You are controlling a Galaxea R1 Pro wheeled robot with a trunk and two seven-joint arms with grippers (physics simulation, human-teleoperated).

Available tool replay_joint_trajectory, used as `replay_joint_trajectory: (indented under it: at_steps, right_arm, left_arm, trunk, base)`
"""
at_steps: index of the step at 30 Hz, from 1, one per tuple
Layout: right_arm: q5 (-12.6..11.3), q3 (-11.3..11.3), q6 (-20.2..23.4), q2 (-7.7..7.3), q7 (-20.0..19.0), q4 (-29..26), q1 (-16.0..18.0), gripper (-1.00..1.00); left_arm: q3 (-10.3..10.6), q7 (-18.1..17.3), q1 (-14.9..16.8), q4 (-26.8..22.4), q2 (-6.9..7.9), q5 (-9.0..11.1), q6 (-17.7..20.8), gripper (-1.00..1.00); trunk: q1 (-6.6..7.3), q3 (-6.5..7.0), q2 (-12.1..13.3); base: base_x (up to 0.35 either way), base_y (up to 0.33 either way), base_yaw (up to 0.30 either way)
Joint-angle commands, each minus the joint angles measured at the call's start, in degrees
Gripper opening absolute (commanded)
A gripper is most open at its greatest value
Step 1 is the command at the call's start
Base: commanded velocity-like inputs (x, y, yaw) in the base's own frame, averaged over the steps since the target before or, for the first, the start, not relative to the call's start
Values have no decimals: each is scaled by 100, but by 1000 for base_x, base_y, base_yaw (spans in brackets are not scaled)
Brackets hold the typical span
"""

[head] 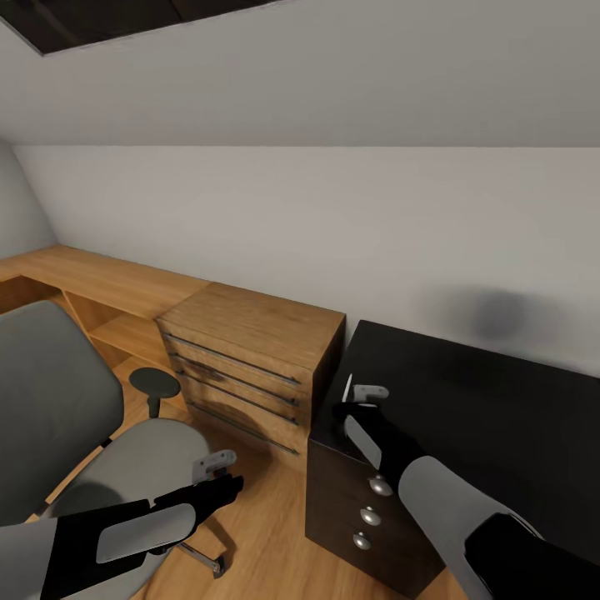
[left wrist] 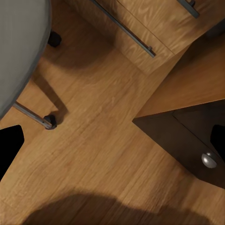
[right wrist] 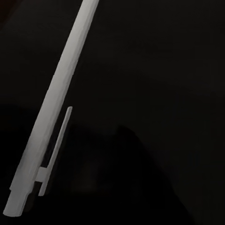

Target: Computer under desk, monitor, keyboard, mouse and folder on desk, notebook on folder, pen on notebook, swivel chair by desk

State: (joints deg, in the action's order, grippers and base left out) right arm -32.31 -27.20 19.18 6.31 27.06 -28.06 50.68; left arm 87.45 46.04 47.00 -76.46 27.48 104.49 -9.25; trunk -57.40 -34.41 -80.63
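The desk (head: 500,417) occupies the right of the head view: a glossy black top over dark drawers with round silver knobs (head: 380,485). The visible part of its surface carries no monitor, keyboard, folder or notebook. Beside it stands a light-wood drawer unit (head: 250,358), joined to low wooden shelving (head: 92,287) along the sloped grey wall.

The swivel chair (head: 75,425) sits at the left, near the wood unit and apart from the desk; its seat is bare where visible, so the folder is not seen there.

The right gripper (head: 360,398) hangs over the desk's front corner, and its wrist view shows a slim white pen (right wrist: 54,117) with a clip against the black top. The pen appears held, likely for placing, though finger contact cannot be confirmed. The left gripper (head: 218,468) hovers over the floor (left wrist: 98,140) beside the chair, seemingly idle; its finger spacing cannot be told.
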Motion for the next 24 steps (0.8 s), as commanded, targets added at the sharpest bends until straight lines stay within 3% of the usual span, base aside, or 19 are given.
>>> replay_joint_trajectory:
  at_steps: [1, 18, 24]
  right_arm:
    - [-56, 67, 129, -7, 54, 145, 3, -100]
    - [-75, 135, 392, 2, 46, 120, 3, -100]
    - [-343, 128, 492, 2, 45, 109, 3, -100]
  left_arm:
    - [18, 2, 11, -9, 3, 52, -58, 100]
    - [18, 10, 11, -2, 3, 53, -59, 100]
    - [18, 17, 11, 0, 3, 53, -59, 100]
  trunk:
    - [0, -7, -3]
    - [0, -7, -3]
    - [0, -7, -3]
  base:
    - [0, 0, 0]
    - [0, 0, 0]
    - [0, 0, 0]
